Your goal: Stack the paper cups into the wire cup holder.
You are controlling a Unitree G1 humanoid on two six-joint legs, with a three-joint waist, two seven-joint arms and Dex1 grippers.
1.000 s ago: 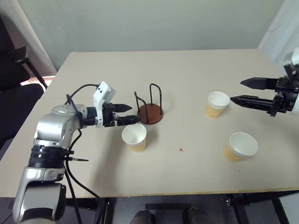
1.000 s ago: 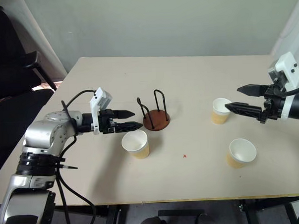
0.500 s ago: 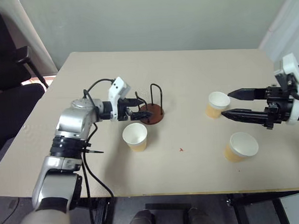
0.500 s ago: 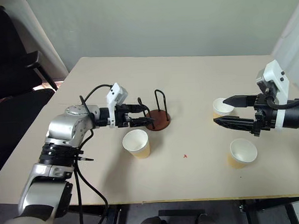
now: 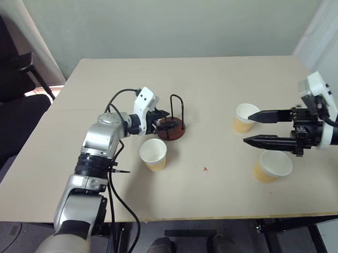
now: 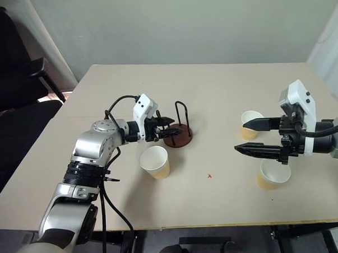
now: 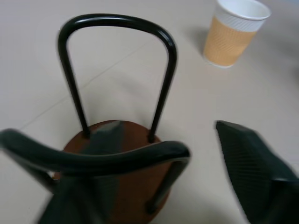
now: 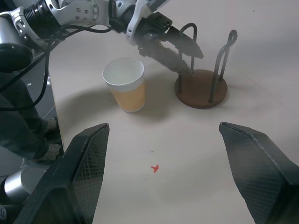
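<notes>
— wire cup holder [image 5: 170,128]: where does it sit?
— upright on the bench [image 5: 212,80], a little toward 9 o'clock from the middle, with no cup in it.
— and the paper cups?
— all three stand upright on the bench. one cup [image 5: 153,155] is just beside the holder at its 6 o'clock. the far cup [image 5: 246,117] and the near cup [image 5: 272,165] are well apart from the holder, out toward its 3 and 4 o'clock.
— how is the left arm posed?
— bent at the elbow and reaching in from 9 o'clock, wrist tipped slightly down. the left end effector [image 5: 162,120] is at the holder's 9 o'clock wire loop. in the wrist view its fingers are parted with that loop between them, and i see no clamp on the wire.
— the right arm?
— it enters from 3 o'clock, pointing toward 9 o'clock and a little downward. the right end effector [image 5: 247,128] is spread wide and empty, one finger over the far cup, the other at the near cup's 11 o'clock.
</notes>
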